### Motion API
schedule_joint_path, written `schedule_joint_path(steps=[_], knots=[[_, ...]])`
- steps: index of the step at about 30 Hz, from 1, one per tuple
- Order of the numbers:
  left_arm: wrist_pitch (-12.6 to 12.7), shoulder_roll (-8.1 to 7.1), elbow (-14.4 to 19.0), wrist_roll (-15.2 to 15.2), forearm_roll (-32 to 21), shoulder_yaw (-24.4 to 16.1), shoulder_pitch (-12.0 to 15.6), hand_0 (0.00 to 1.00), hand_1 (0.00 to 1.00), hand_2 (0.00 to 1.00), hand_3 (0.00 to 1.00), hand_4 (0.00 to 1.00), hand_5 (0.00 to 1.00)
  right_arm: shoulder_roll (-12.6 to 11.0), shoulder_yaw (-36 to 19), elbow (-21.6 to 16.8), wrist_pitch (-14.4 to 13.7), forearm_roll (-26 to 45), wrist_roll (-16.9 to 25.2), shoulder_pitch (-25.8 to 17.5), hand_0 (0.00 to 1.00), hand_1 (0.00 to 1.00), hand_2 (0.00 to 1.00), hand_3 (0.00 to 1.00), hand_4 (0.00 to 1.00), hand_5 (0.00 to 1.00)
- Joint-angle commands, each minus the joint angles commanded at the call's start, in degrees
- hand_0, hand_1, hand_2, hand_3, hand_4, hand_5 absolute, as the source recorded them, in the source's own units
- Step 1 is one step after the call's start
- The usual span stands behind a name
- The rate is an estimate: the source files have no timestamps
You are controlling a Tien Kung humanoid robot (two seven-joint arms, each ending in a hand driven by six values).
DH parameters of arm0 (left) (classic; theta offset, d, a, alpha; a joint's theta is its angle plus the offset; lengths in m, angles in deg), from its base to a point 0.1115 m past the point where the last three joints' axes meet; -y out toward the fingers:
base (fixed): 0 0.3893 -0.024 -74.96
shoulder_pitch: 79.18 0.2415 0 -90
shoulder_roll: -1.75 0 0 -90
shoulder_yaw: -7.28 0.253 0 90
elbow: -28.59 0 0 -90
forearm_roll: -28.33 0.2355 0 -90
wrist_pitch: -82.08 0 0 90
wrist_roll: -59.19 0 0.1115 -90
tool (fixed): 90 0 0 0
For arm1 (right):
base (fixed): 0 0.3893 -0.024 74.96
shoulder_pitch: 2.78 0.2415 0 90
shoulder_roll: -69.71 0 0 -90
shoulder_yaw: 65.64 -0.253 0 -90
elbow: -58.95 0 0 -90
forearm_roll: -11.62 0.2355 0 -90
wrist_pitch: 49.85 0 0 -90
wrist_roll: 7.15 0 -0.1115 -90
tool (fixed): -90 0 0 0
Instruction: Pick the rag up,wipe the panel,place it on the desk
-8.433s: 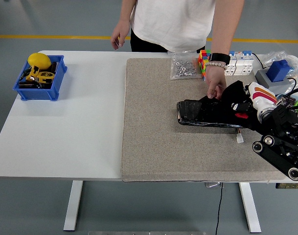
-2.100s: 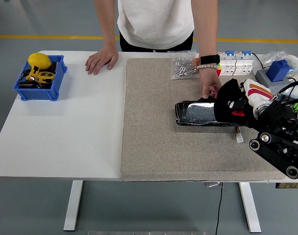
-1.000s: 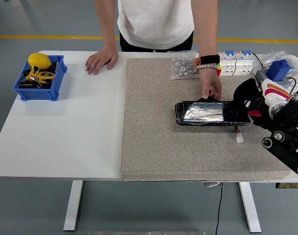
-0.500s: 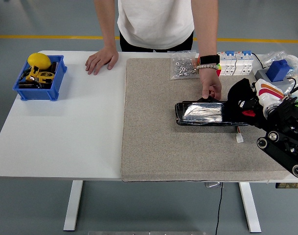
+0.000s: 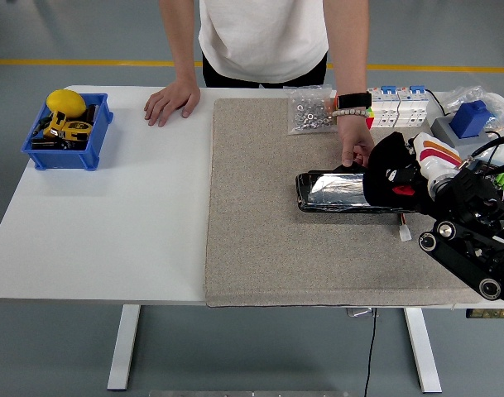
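A blue bin [image 5: 68, 141] holding a yellow object sat at the far left of the white table [image 5: 111, 231]. Beside it, a person's hand [image 5: 170, 101] lay flat on the table near the grey mat [image 5: 301, 265]. A clear bag of small metal parts [image 5: 310, 112] rested at the mat's far edge. The person's other hand [image 5: 356, 149], with a watch on its wrist, touched the far edge of the glossy black panel [image 5: 334, 192], which lay on the mat. The right robot hand [image 5: 405, 178] was closed around the black rag [image 5: 384, 169], pressing it onto the panel's right part. Circuit breakers [image 5: 398, 104] and a blue block [image 5: 472, 117] stood at the far right.
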State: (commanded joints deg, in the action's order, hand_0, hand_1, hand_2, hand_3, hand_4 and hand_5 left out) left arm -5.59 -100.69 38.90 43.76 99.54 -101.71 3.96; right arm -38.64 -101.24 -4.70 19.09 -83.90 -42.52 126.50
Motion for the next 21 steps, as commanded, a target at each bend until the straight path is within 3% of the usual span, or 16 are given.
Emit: schedule_joint_path(steps=[21], knots=[[0.00,-0.20,0.00,0.02,-0.16,0.26,0.01,0.686,0.729,0.731,0.606,0.673,0.626,2.53,2.63,-2.69,0.69,-0.37,-0.85,0.83,0.248,0.292,0.340,0.364,0.730,0.002]])
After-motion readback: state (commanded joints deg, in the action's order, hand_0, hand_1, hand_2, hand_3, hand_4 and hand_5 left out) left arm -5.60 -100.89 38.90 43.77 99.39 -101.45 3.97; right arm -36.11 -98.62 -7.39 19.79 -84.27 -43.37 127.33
